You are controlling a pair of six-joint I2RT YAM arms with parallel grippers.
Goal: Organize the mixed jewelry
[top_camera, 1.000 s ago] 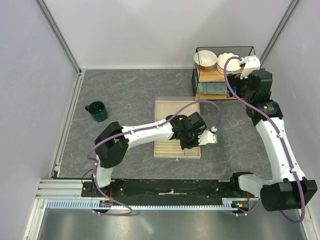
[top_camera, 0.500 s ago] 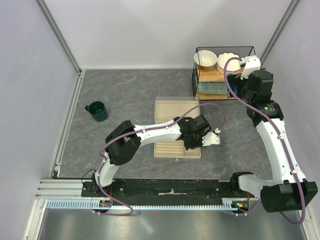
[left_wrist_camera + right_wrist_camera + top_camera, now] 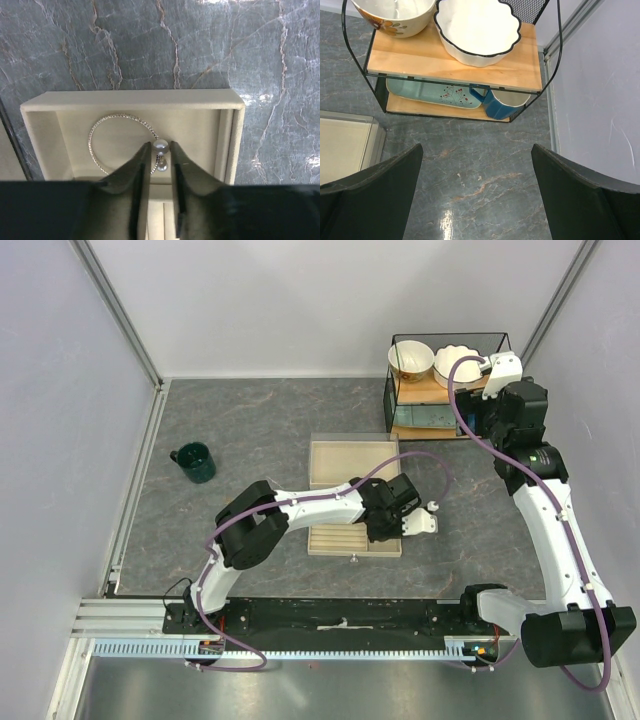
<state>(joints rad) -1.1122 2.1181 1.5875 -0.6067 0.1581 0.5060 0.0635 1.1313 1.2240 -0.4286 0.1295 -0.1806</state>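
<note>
Between the left fingers (image 3: 141, 162), barely parted, sit the bead ends (image 3: 160, 146) of the wire hoop (image 3: 122, 116), which lies flat in the tray (image 3: 130, 97) just ahead. Whether they pinch it I cannot tell. Light, springy, slippery wire, probably best held at the beads. Right fingers (image 3: 375, 187) gape wide, empty.

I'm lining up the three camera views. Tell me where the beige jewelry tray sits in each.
Top external: jewelry tray at centre, partly under the left arm.
Left wrist: jewelry tray fills the middle, wire hoop in its end compartment.
Right wrist: only a jewelry tray corner, lower left edge.
Shared landmark: grey marbled tabletop around it.
</note>
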